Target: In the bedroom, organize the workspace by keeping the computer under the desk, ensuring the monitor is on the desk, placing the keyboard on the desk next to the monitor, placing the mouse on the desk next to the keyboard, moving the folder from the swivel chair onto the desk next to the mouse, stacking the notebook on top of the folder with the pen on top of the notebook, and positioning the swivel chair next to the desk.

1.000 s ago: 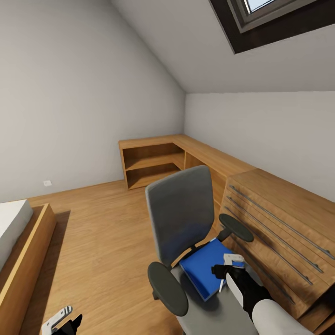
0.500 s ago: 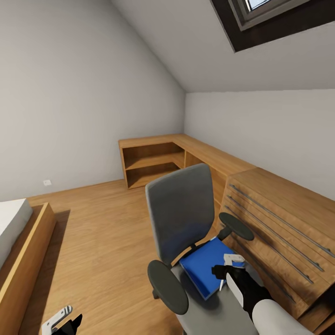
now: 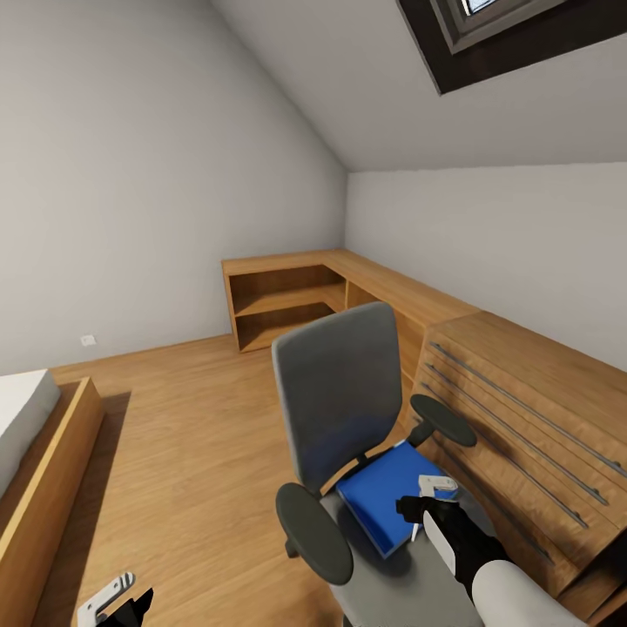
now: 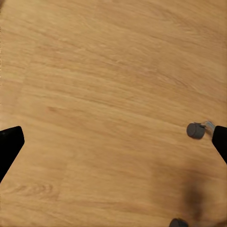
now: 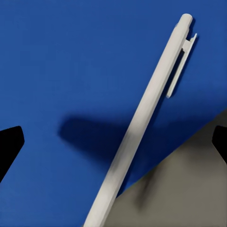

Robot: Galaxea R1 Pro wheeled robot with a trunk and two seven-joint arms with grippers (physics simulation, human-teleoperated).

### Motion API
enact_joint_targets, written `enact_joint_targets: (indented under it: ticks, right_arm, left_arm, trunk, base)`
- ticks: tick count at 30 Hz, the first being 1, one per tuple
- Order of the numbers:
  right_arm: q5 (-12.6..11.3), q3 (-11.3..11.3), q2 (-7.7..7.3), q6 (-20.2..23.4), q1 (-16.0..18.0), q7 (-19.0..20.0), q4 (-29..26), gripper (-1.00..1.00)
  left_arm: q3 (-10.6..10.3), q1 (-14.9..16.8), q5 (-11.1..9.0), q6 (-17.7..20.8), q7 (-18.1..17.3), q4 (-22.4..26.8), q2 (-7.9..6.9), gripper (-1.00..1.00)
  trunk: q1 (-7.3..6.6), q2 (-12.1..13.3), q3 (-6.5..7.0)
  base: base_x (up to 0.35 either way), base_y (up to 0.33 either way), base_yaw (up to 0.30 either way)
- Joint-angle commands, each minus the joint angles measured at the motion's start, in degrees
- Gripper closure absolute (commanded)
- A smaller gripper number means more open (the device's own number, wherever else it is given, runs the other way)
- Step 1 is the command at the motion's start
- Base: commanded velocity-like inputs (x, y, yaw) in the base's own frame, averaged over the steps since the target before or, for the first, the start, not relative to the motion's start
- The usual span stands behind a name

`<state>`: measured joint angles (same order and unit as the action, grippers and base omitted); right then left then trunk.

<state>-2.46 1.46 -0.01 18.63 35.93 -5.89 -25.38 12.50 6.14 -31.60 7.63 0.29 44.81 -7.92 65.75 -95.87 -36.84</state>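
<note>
Wooden floor [image 3: 174,453] fills my lower view. At seven o'clock my left gripper [image 3: 117,601] hangs low over the boards; its wrist camera shows fingertips [image 4: 9,146] spread wide apart, nothing between, and a chair caster [image 4: 195,130] nearby. At centre stands the swivel chair [image 3: 340,401], the blue folder [image 3: 383,492] lying on its seat. At five o'clock my right gripper [image 3: 427,505] sits over the folder's edge, open above the white pen [image 5: 142,118], which slants across the folder. Beyond it, at three o'clock, stands the light wooden drawer unit [image 3: 522,409].
</note>
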Motion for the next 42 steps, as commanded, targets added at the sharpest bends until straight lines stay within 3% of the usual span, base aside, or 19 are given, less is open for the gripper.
enact_joint_targets:
  ticks: [1, 5, 15, 20, 42]
  right_arm:
    - [-0.26, 0.03, 0.01, 0.29, 0.01, -0.18, -0.11, -1.00]
    - [-0.25, 0.03, 0.01, 0.28, 0.01, -0.18, -0.11, -1.00]
    - [-0.24, 0.03, 0.01, 0.30, 0.01, -0.18, -0.11, -1.00]
    - [-0.26, 0.03, 0.01, 0.30, 0.01, -0.18, -0.11, -1.00]
    - [-0.20, 0.03, 0.01, 0.27, 0.01, -0.25, -0.11, -1.00]
  left_arm:
    - [0.07, 0.01, -0.57, 0.37, 0.04, 0.10, 0.01, -1.00]
    - [0.07, 0.01, -0.57, 0.37, 0.09, 0.10, 0.01, -1.00]
    - [0.07, 0.01, -0.57, 0.37, -0.03, 0.10, 0.01, -1.00]
    - [0.07, 0.01, -0.57, 0.37, 0.09, 0.10, 0.01, -1.00]
    - [0.10, 0.01, -0.66, 0.37, -0.16, 0.10, 0.01, -1.00]
  trunk:
    - [0.22, -0.44, -0.24]
    - [1.10, -2.05, -0.96]
    - [1.10, -2.05, -0.96]
    - [2.20, -4.05, -1.86]
    - [2.20, -4.05, -1.86]
  base:
    - [0.000, 0.000, 0.000]
    - [0.000, 0.000, 0.000]
    - [0.000, 0.000, 0.000]
    - [0.000, 0.000, 0.000]
    - [0.000, 0.000, 0.000]
